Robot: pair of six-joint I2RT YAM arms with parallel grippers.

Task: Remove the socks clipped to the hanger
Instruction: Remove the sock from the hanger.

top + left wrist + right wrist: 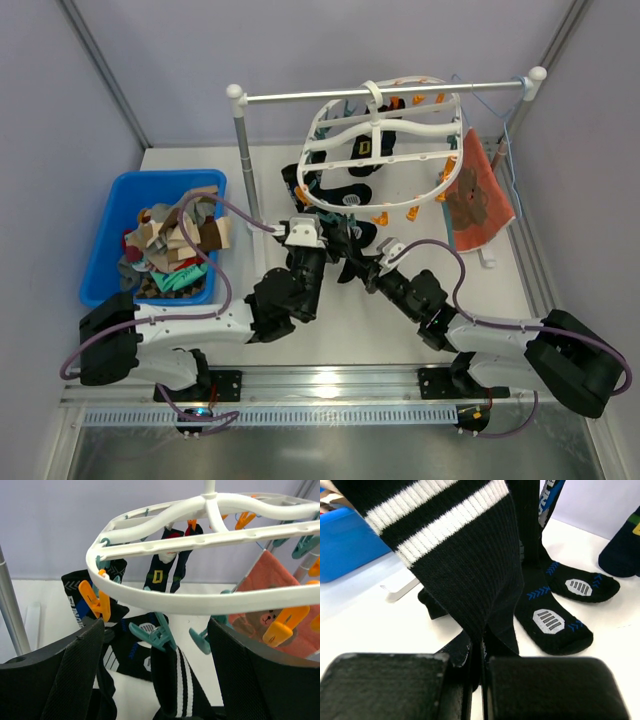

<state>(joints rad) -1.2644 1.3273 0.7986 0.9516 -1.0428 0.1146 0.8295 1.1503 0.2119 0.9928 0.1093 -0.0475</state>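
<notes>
Right wrist view: we see the right gripper (481, 656) clenched on the lower edge of a striped sock (465, 565). The sock is black with two white bands, and its fabric is pinched in the slit between the two fingers. Beyond the fingers and to their right, two more black socks (555, 620) with blue and grey marks touch the white table (365, 625). A blue bin (345, 545) sits off to the upper left.

Left wrist view: the left gripper (155, 627) is released, fingers wide apart, grasping nothing. The striped sock hangs in the gap between them, its top just under a teal clip (150, 635). The white rim of the hanger (165, 597) runs directly above the fingers. An orange clip (95, 600) sits over the left finger. Farther out, past the right finger, hangs an orange cloth (265, 595).

Top external view: both grippers meet under the near edge of the hanger. The hanger hangs by its hook from a rail (390, 92), with socks clipped beneath it.
</notes>
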